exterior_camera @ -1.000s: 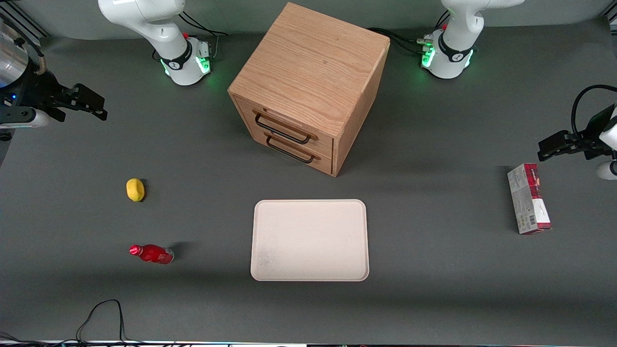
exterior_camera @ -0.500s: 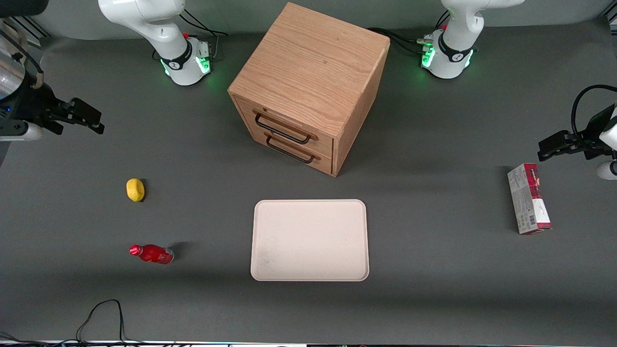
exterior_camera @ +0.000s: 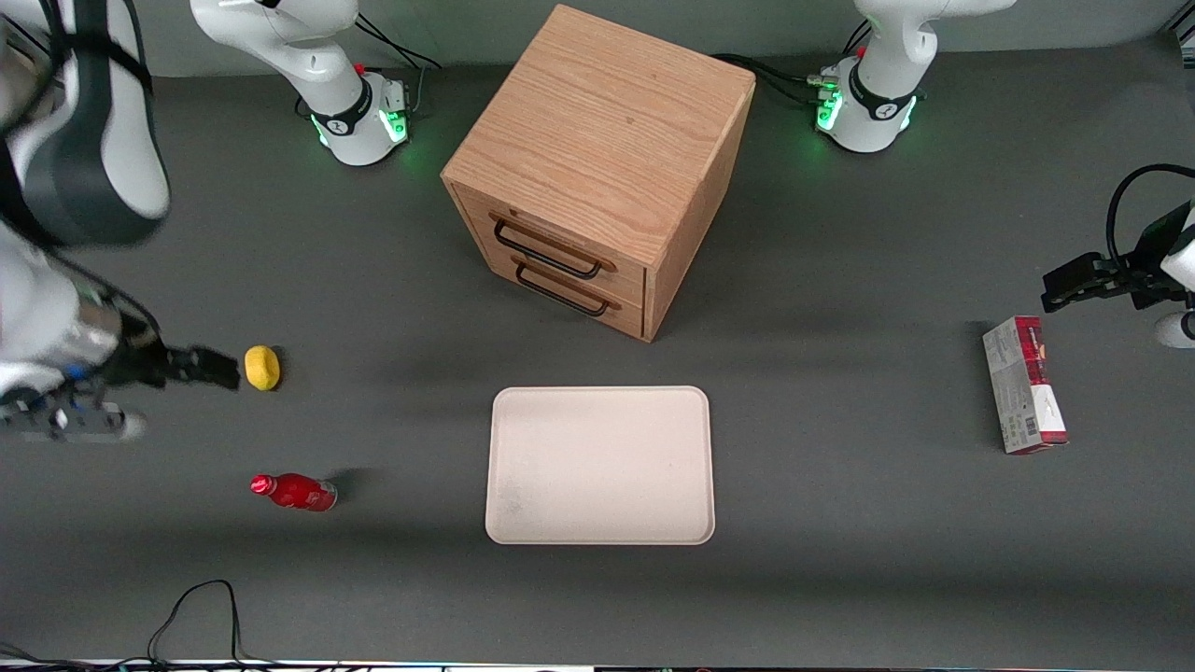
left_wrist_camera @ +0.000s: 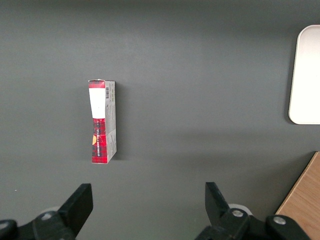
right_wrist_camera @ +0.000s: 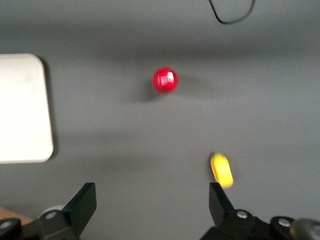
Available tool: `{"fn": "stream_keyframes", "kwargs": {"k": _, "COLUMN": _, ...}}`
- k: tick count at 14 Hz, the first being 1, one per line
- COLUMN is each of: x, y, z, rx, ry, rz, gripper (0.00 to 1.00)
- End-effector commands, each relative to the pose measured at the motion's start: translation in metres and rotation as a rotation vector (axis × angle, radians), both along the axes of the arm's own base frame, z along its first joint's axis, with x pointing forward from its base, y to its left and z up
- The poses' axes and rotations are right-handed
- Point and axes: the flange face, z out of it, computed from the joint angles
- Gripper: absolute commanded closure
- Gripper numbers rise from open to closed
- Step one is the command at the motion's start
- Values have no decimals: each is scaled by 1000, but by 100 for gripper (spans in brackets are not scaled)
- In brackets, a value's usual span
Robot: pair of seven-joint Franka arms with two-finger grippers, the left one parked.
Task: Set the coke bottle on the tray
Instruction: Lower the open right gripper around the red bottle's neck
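Gripper [exterior_camera: 219,369] hovering wide open beside the lemon [exterior_camera: 262,367]; coke bottle [exterior_camera: 293,492] standing untouched on the table mat [exterior_camera: 840,560], off the tray [exterior_camera: 600,465].

The coke bottle is resting on the mat toward the working arm's end of the table, nearer the front camera than the lemon and well apart from the tray's nearest rim, with bare mat lying between them. The tray is lying in front of the drawer cabinet [exterior_camera: 597,168], carrying nothing, all four rounded edges showing. A black cable [exterior_camera: 191,611] is looping near the table's front edge, close to the bottle. The red-and-white carton [exterior_camera: 1024,385] is lying toward the parked arm's end. The right arm is reaching in high over the mat, fingers pointing at the lemon; the wrist view is showing both fingers [right_wrist_camera: 82,202] spread, with bottle [right_wrist_camera: 164,80], lemon [right_wrist_camera: 221,170] and tray corner [right_wrist_camera: 22,110] in sight.
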Motion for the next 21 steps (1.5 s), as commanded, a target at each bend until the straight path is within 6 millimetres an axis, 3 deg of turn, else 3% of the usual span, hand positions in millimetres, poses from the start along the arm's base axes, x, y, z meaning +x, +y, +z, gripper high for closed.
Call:
{"fn": "stream_keyframes", "kwargs": {"k": 1, "x": 51, "y": 2, "z": -43, "rx": 7, "ry": -18, "rz": 90, "gripper": 0}}
{"fn": "stream_keyframes", "kwargs": {"k": 6, "x": 78, "y": -7, "z": -121, "rx": -3, "ry": -50, "rz": 179, "gripper": 0}}
{"fn": "stream_keyframes", "kwargs": {"k": 13, "x": 70, "y": -17, "z": -175, "rx": 3, "ry": -64, "rz": 166, "gripper": 0}}
{"fn": "stream_keyframes", "kwargs": {"k": 17, "x": 64, "y": -25, "z": -187, "rx": 1, "ry": -52, "rz": 178, "gripper": 0}}
{"fn": "stream_keyframes", "kwargs": {"k": 18, "x": 63, "y": -25, "z": -187, "rx": 0, "ry": -48, "rz": 201, "gripper": 3}}
{"fn": "stream_keyframes", "kwargs": {"k": 19, "x": 62, "y": -27, "z": -187, "rx": 1, "ry": -42, "rz": 208, "gripper": 14}}
{"fn": "stream_keyframes", "kwargs": {"k": 21, "x": 62, "y": -31, "z": -185, "rx": 4, "ry": -44, "rz": 194, "gripper": 60}}
